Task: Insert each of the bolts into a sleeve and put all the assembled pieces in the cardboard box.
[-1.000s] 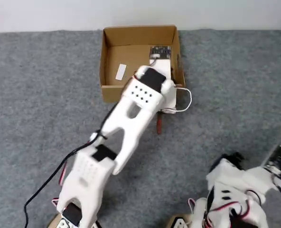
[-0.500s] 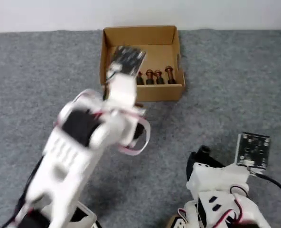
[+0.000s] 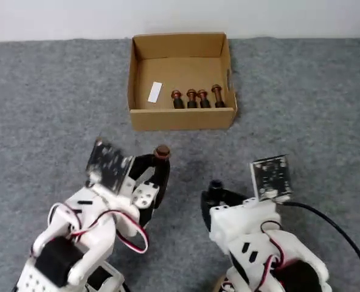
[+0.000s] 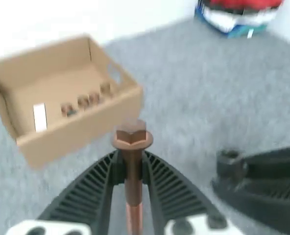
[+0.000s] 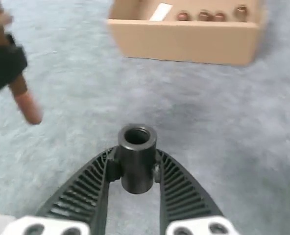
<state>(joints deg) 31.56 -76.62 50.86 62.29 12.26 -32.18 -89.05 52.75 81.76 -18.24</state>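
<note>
Bolt (image 4: 131, 138) and sleeve (image 5: 136, 157) are held near each other over a grey carpeted tabletop (image 3: 308, 109), each gripped by one of two white robot arms stationed side by side. The left gripper (image 4: 131, 161) pinches the copper-coloured bolt by its shank just below the flanged hex head. The bolt is head up and roughly upright, with black ribbed fingers pressed against it on both sides. The bolt's lower end pokes out beneath the fingers and is clear of the carpet in the right wrist view. The right gripper (image 5: 135, 164) clamps the black sleeve between its own ribbed fingers, with the open bore pointing up.

From overhead, bolt and sleeve are close but not touching. A strip of bare carpet separates them, and both are well short of the cardboard box (image 3: 180, 118). The open-topped box sits on the carpet at the far side of the table from the arms, close to a pale wall (image 3: 180, 18). Inside it, four assembled pieces (image 3: 197, 97) stand in a tight row along the wall of the box nearest the arms. Their copper heads are up, above dark sleeves, and the row runs toward the right arm's side. A small white slip (image 3: 155, 92) lies flat on the box floor just beside the row, on the left arm's side. A bare circuit board (image 3: 271, 176) juts from the right arm's wrist.
</note>
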